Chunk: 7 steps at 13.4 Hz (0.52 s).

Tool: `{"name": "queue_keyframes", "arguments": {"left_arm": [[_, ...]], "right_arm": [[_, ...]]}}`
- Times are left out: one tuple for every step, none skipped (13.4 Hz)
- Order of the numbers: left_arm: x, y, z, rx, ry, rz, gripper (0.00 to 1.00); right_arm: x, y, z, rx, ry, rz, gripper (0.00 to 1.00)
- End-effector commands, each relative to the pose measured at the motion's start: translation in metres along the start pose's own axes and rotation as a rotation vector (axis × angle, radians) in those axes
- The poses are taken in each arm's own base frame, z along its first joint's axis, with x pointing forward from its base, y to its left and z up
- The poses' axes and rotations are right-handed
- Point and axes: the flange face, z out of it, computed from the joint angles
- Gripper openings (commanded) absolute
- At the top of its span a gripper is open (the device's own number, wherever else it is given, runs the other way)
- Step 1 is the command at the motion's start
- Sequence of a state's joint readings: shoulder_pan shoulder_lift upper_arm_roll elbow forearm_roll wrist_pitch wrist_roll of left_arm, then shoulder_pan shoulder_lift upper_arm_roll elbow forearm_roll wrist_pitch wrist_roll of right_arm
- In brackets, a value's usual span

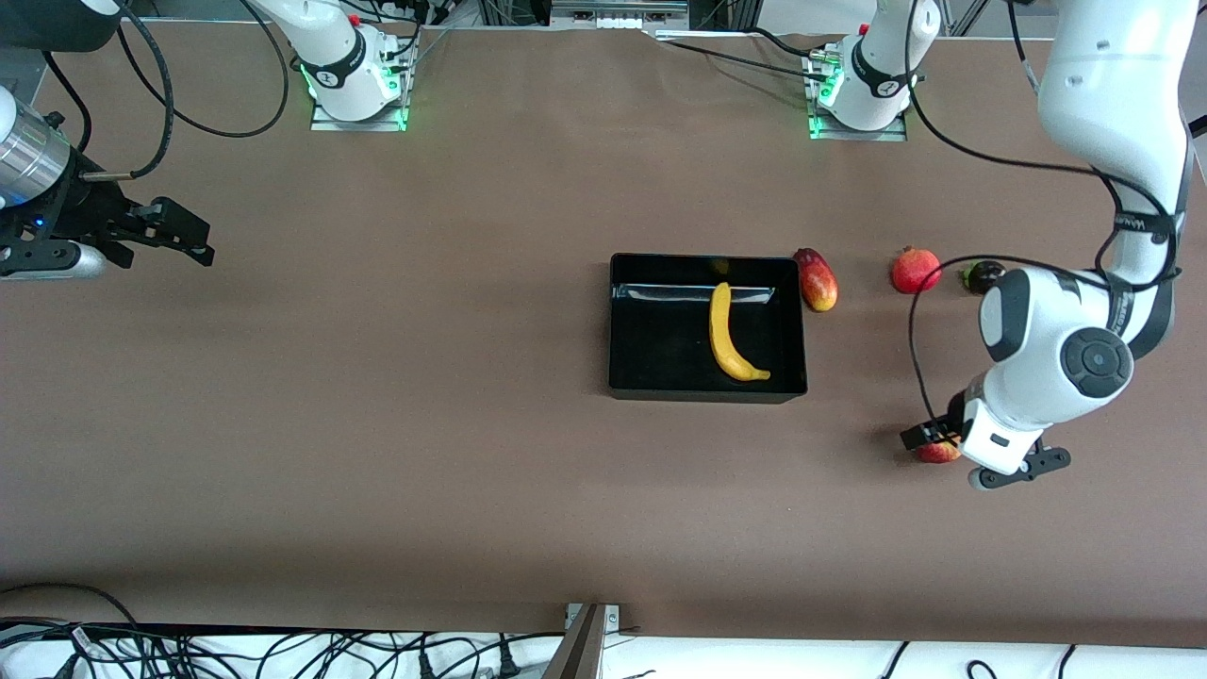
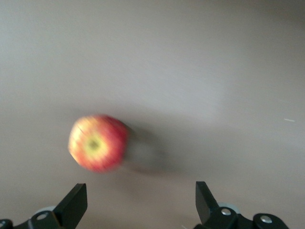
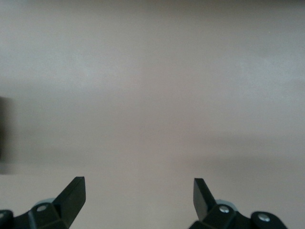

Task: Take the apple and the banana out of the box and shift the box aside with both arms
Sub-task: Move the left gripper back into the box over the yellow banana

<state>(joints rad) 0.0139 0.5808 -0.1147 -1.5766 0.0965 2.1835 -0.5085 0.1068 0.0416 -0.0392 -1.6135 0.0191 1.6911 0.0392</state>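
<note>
Two hands are in play, so start with the front view. Your black box (image 1: 707, 326) sits on the brown bench (image 1: 424, 396) toward the left arm's end, and the banana (image 1: 731, 337) lies inside it, running front to back with its curved end nearer the front camera. Just beside the box, at the corner toward the left arm's end and farther from the camera, you will see the mango (image 1: 818, 279). The pomegranate (image 1: 916, 270) lies farther toward that end, apart from the mango, with a small dark fruit (image 1: 981, 275) next to it. The apple (image 1: 937, 452) rests on the bench nearer the camera than all of these, well apart from the box. Your left hand (image 1: 985, 456) hangs well above the bench near the apple, partly covering it. Your right hand (image 1: 170, 236) waits over bare bench at the right arm's end.

Move to the left wrist view: the apple (image 2: 97, 142) lies on the bench ahead of the left hand (image 2: 141, 200), off toward one finger (image 2: 74, 205). The jaws stand wide and nothing sits between them.

Last, the right wrist view: your right hand (image 3: 138, 198) has its fingers (image 3: 204, 196) spread wide, holding nothing, with only bench under it.
</note>
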Motion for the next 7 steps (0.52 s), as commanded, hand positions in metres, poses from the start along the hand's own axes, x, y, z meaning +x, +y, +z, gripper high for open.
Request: {"name": "queue_keyframes", "arguments": {"left_arm": [[-0.066,0.089,-0.010,0.002,-0.073,-0.084,1.00],[-0.087,0.117,-0.011,-0.002,-0.086,-0.112,1.00],[-0.105,0.136,-0.009,0.001,-0.095,-0.133,1.00],[-0.122,0.154,-0.009,0.003,-0.100,-0.151,1.00],[-0.136,0.167,-0.007,0.010,-0.105,-0.182,1.00],[-0.150,0.177,-0.002,0.019,-0.114,-0.199,1.00],[-0.167,0.187,0.004,0.025,-0.131,-0.183,1.00]], "right_arm": [[0.001,-0.003,-0.006,-0.010,0.012,-0.005,1.00],[0.001,-0.003,-0.005,-0.010,0.010,-0.005,1.00],[0.001,-0.002,-0.005,-0.012,0.010,-0.006,1.00],[0.001,-0.003,-0.005,-0.010,0.010,-0.005,1.00],[0.001,-0.003,-0.005,-0.010,0.010,-0.005,1.00],[0.001,-0.003,-0.005,-0.010,0.010,-0.005,1.00],[0.001,-0.003,-0.005,-0.011,0.009,-0.005,1.00]]}}
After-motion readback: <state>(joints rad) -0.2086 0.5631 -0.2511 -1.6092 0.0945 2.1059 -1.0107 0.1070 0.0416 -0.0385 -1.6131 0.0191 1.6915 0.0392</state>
